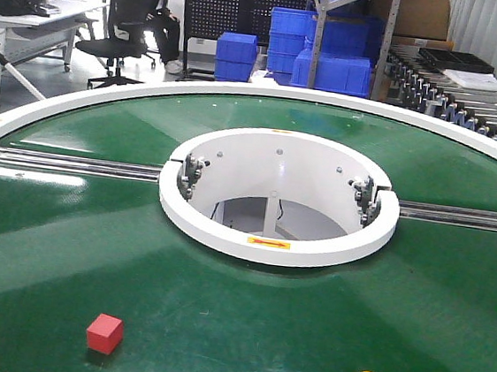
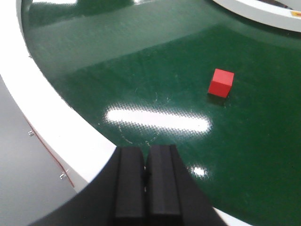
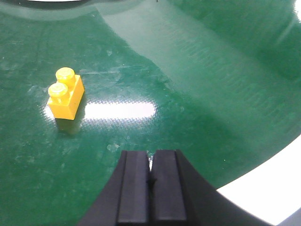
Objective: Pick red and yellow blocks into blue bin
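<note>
The left gripper (image 2: 146, 155) is closed, its two black pads pressed together on nothing, above the green belt (image 2: 155, 56) near the white outer rim (image 2: 61, 122). The red cube (image 2: 221, 82) sits on the belt ahead and to the right, well apart from it. The right gripper (image 3: 151, 157) is also closed and empty. The yellow brick (image 3: 66, 94), studs up, lies ahead to its left, apart. In the front view the frame's bottom edge cuts the brick off. Blue crates (image 1: 321, 47) are stacked far behind the belt; whether one is the blue bin is unclear.

Overhead light glares off the green belt (image 2: 141, 56); wrist views soft.
</note>
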